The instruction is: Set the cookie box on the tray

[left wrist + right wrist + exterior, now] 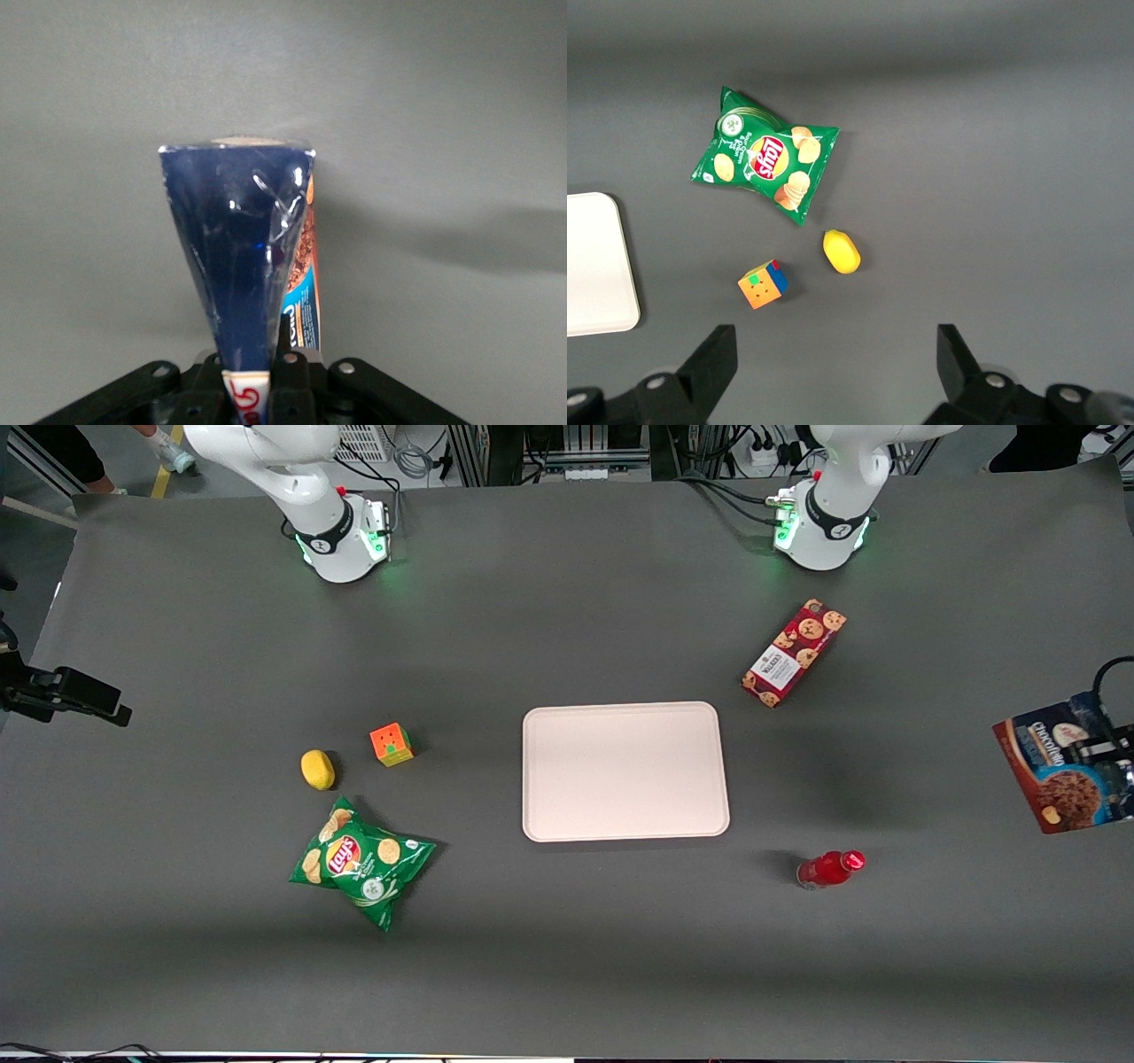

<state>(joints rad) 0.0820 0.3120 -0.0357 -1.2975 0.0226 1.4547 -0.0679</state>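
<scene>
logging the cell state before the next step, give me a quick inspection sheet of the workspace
surface: dark grey table, no spills seen
job's things: cookie box held up at the working arm's end of the table; tray at mid-table, bare
clutter: red cookie box, red bottle, chips bag, lemon, puzzle cube
grippers: gripper shut on the cookie box's edge, away from the tray
cables: black cables by the arm bases
surroundings: racks and floor past the table edge; a person's legs and shoe also seen

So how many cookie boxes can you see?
2. The dark blue and brown cookie box is held in the gripper at the working arm's table end; the red elongated cookie box lies beside the cream tray.
</scene>
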